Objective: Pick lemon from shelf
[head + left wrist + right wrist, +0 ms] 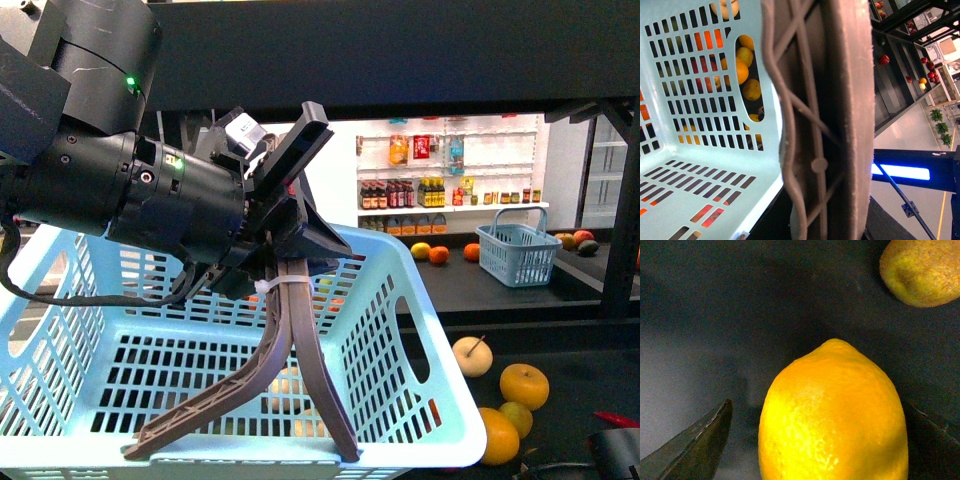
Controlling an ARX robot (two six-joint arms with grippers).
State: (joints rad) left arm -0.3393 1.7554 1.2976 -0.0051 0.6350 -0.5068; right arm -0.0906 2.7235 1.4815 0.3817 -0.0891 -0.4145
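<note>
Lemon point(832, 420): bright yellow-orange, oval, finely dimpled skin, tapered end pointing away from right wrist camera. Lies on its side on dark deck point(705, 325), close to camera, whole and unmarked. Shelf point(420, 50): black metal rack, thick flat decks, black upright post at right; upper deck spans top of front view.

Glossy dimpled lemon point(832, 420), matt dark shelf point(715, 315), plastic basket point(465, 425)

Front camera is looking forward over the pale blue slotted plastic basket point(440, 375); left wrist camera is viewing that same basket close up. Right wrist camera is sitting very near the bright yellow oval lemon point(835, 415).
</note>
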